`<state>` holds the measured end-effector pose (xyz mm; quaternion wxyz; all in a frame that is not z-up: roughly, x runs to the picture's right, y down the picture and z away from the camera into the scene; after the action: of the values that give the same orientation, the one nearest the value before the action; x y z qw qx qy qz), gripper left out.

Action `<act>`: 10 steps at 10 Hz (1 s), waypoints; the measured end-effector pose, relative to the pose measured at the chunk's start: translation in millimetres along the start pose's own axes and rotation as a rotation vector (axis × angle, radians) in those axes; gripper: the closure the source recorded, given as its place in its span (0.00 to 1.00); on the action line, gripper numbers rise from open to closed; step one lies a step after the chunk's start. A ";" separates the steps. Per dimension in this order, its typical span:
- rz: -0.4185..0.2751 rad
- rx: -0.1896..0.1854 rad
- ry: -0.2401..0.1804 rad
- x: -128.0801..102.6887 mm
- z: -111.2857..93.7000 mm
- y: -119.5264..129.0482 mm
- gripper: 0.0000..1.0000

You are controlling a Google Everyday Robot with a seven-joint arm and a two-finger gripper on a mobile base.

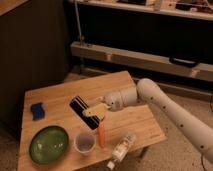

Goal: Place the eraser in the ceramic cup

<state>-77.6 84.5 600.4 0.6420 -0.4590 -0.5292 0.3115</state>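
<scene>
Your gripper (94, 110) is above the middle of the desk (60, 92), and its pale fingers (98, 106) are closed around the middle of the eraser (80, 105). You hold the black striped block tilted, one end pointing up and to the left, away from the wrist. The eraser sits above and slightly left of the ceramic cup (85, 142), which stands upright near the front edge of the desk; the two are apart, and the eraser is not in the cup. Whether the block clears the desktop or brushes it, you cannot tell from this view. Your white arm (170, 112) comes in from the lower right, rises to a bend beside the desk's right side, then runs leftward and slightly down to the rounded wrist just behind the fingers. An orange carrot (101, 134) lies just right of the cup, below the gripper, and a clear bottle (121, 148) lies on its side near the front right corner. A green plate (48, 144) rests left of the cup, and a blue block (37, 110) lies near the left edge.
</scene>
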 end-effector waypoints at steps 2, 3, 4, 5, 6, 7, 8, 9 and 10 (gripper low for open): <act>-0.021 -0.019 0.014 7.1 6.6 7.0 0.84; -0.031 -0.031 0.022 11.4 10.6 13.3 0.84; -0.046 -0.048 0.028 17.5 15.9 21.6 0.84; -0.054 -0.062 0.030 20.8 17.2 24.0 0.84; -0.067 -0.078 0.033 24.1 19.2 26.7 0.84; -0.081 -0.098 0.043 28.6 24.7 31.2 0.84; -0.088 -0.111 0.050 32.5 29.7 31.9 0.84; -0.094 -0.126 0.059 36.6 33.8 31.5 0.84; -0.110 -0.148 0.080 43.8 41.7 28.7 0.84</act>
<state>-104.6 145.2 592.0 0.6432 -0.4875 -0.5490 0.2173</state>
